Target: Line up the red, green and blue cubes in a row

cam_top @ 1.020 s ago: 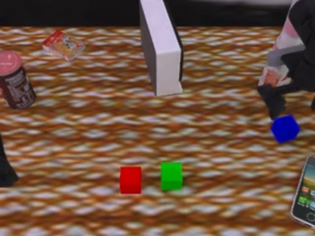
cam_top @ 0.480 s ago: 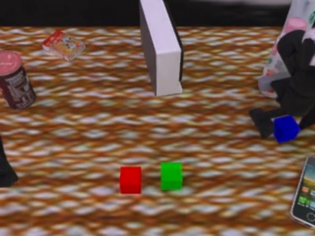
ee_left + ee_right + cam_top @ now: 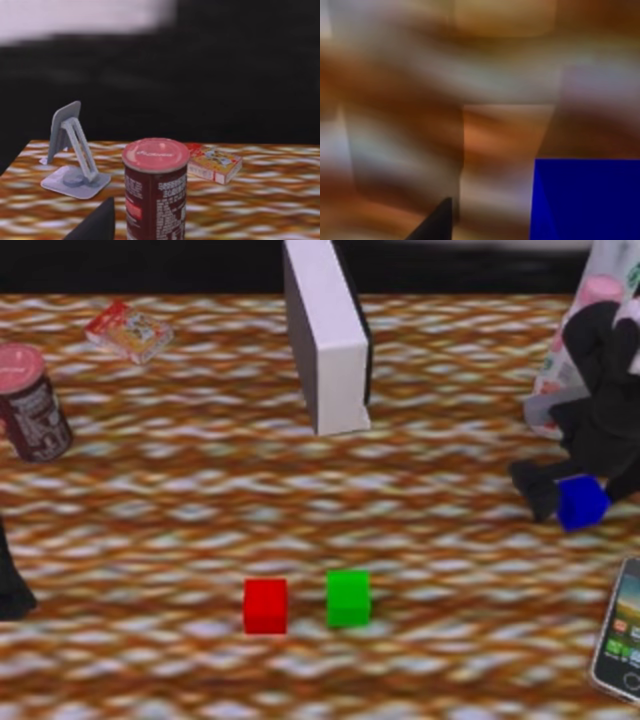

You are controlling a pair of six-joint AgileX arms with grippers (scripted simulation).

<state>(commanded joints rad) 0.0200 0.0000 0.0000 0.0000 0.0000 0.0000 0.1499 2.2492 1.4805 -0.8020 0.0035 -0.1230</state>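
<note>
Right gripper [image 3: 580, 495] is down at the table's right edge, fingers spread wide either side of the blue cube [image 3: 582, 502], one dark finger [image 3: 537, 490] clear of its left face, not yet clamped. Red cube [image 3: 265, 605] and green cube [image 3: 348, 598] sit side by side near the front edge, a small gap between them. Left gripper [image 3: 12, 590] is parked at the left edge; its fingers, can't tell

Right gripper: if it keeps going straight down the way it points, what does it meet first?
Most likely the small bright blue matte cube. The right gripper straddles it with fingers apart, one dark finger beside it. Between the fingers, the blue cube lies below, though depth is unclear.
</note>
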